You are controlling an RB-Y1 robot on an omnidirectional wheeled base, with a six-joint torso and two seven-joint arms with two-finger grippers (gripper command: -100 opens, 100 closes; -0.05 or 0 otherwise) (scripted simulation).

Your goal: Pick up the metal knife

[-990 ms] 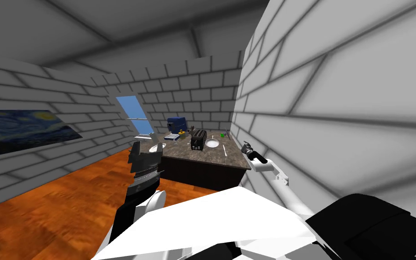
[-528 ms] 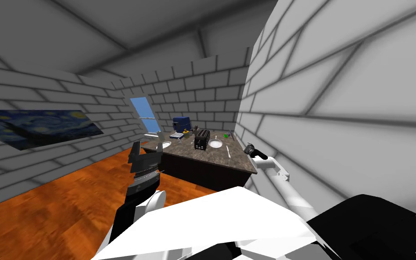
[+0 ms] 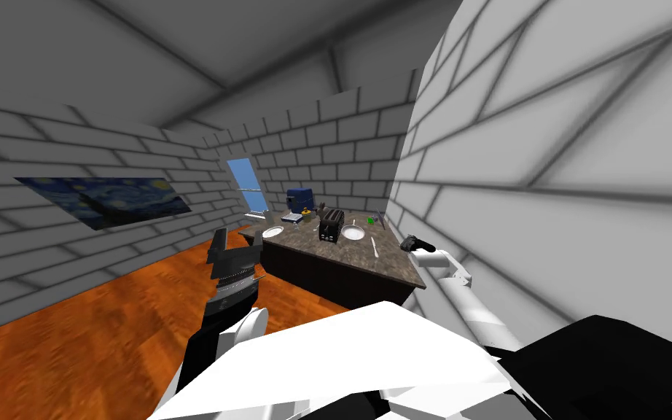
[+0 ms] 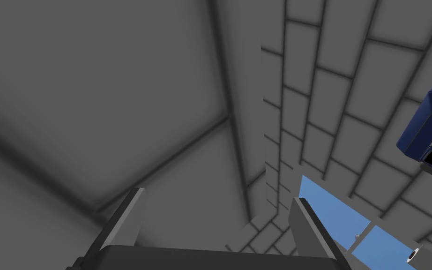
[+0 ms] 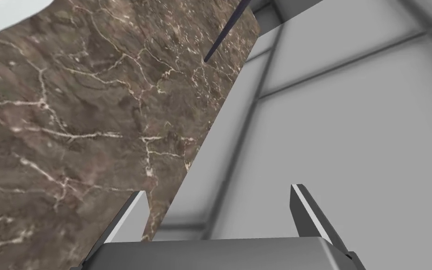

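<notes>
Knife, a pale sliver on the counter, lies just left of your right gripper, whose fingers stand wide apart, empty, over the counter's right edge.

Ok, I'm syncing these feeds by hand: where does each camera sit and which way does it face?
Head view: on the head, facing down and forward over the wood floor to the marbled counter; left gripper raised, right gripper at the counter's wall-side edge.
Left wrist view: on the left hand, facing up at ceiling and brick wall; its open fingers show.
Right wrist view: on the right hand, facing along the counter's edge; open fingers show.
Shared: head and left wrist both show the blue appliance and window.
</notes>
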